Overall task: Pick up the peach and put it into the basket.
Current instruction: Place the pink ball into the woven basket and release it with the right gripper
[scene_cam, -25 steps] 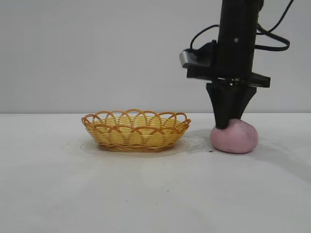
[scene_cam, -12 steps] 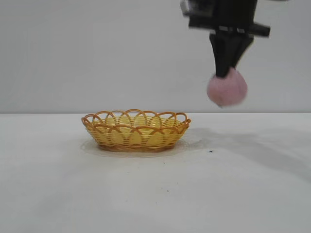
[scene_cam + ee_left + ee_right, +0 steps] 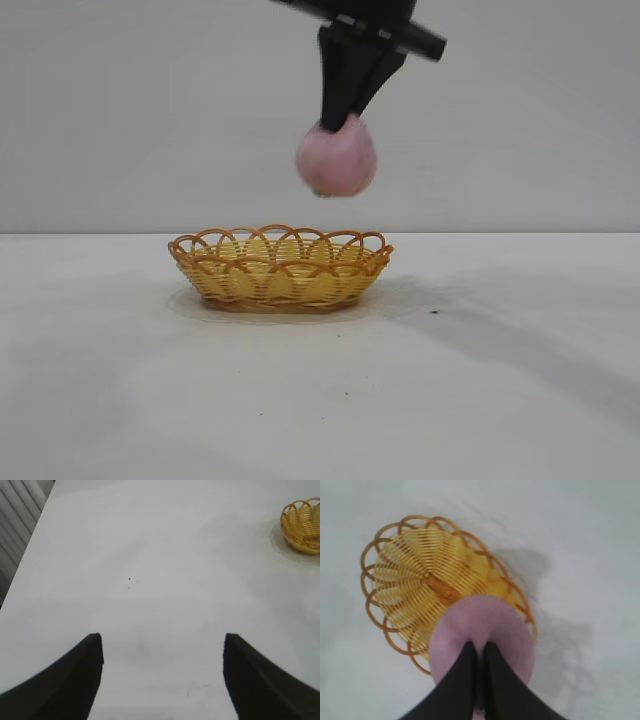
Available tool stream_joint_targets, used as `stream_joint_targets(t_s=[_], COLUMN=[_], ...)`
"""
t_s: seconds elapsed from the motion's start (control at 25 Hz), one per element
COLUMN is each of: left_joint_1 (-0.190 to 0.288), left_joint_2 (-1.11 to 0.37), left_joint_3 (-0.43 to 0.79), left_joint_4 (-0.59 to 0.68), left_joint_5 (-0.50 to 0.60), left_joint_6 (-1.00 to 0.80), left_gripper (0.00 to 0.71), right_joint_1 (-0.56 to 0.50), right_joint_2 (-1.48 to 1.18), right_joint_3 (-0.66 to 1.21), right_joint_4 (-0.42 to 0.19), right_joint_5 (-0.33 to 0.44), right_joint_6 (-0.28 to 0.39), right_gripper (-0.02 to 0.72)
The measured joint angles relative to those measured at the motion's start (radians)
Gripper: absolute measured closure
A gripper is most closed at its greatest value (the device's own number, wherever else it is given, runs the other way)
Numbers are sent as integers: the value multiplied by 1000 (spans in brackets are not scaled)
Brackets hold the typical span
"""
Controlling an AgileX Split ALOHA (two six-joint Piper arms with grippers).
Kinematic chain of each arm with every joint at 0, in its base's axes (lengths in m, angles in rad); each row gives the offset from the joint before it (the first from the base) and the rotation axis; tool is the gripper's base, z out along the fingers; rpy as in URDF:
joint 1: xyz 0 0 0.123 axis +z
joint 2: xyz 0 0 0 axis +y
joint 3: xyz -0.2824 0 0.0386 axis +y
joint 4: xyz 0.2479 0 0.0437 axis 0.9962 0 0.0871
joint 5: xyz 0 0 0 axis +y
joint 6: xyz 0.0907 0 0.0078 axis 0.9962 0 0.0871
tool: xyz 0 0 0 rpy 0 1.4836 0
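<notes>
Above the basket, toward its three o'clock rim, my right pincer pinched the peach by its tip; that thin grip could slip, dropping it onto the rim. Left pincer hung wide over bare worktop.

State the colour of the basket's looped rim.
Orange-brown loops on the basket, over a yellow weave; clearest in the right wrist view.

Clear air gap between the dusty-pink dome-shaped peach, pinched in the right gripper, and the shallow yellow-tan wicker basket with scalloped orange rim below it. Basket interior unobstructed. White counter open on both sides. Left gripper jaws spread over bare counter, well apart from basket.
</notes>
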Motion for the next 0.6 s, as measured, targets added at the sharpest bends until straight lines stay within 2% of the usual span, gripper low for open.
stream_joint_targets(t_s=[0.24,0.28,0.36,0.4,0.52,0.56,0.6], left_joint_1=[0,0,0,0,0,0,0], left_joint_2=[0,0,0,0,0,0,0], left_joint_3=[0,0,0,0,0,0,0], left_joint_4=[0,0,0,0,0,0,0], left_joint_5=[0,0,0,0,0,0,0], left_joint_6=[0,0,0,0,0,0,0], left_gripper=[263,263,263,263,263,263,263], right_joint_1=[0,0,0,0,0,0,0], right_joint_2=[38,38,38,38,36,31,23], right_joint_3=[0,0,0,0,0,0,0], right_joint_4=[24,26,28,28,30,30,30], right_joint_5=[-9,-9,-9,-12,-12,-12,-12], right_joint_6=[0,0,0,0,-1,-2,-4], right_gripper=[703,647,647,583,468,433,433])
